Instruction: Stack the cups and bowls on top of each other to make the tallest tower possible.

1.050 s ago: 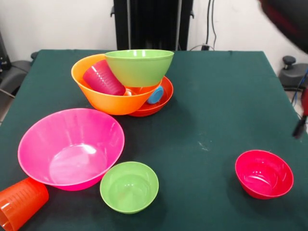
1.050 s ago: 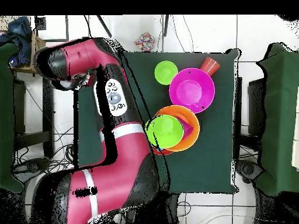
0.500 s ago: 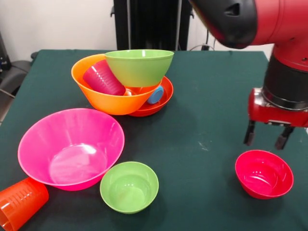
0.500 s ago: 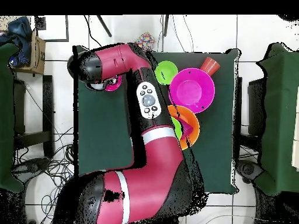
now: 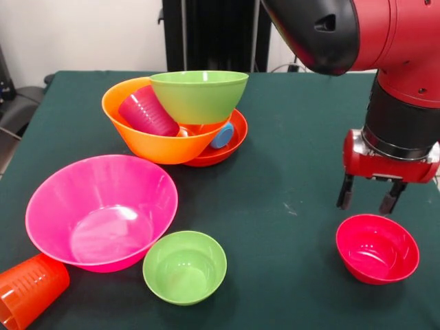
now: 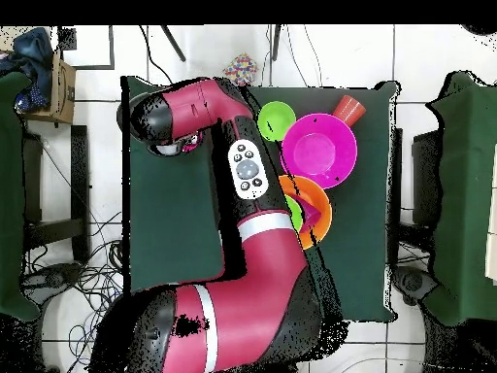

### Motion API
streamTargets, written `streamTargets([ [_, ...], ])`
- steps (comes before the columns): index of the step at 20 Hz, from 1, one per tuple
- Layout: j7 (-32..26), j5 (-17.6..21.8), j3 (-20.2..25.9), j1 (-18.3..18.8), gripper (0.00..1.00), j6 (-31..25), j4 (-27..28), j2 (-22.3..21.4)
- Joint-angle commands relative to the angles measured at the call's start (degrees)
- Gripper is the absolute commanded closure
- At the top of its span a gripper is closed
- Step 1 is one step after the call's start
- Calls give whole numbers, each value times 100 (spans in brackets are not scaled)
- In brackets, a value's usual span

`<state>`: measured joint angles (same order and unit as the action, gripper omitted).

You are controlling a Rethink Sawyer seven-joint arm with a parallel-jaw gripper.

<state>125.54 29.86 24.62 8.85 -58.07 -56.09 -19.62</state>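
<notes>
2 parted gripper fingers, empty.

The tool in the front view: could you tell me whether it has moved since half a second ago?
Yes: the tool shifted slightly left, toward the crimson bowl's left rim.

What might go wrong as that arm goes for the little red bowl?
The open gripper hangs above the small crimson bowl's far rim; a glossy rim may slip from the jaws. The tower already leans, with the medium lime green bowl perched crooked, so adding a bowl might topple it.
</notes>
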Motion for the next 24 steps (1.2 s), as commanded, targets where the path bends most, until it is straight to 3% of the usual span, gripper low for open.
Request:
streamTargets([
  [1,-954,488,-49,-29,0,755,-562,217],
  [24,-586,615,-219,-134,0,1223,-671,218],
])
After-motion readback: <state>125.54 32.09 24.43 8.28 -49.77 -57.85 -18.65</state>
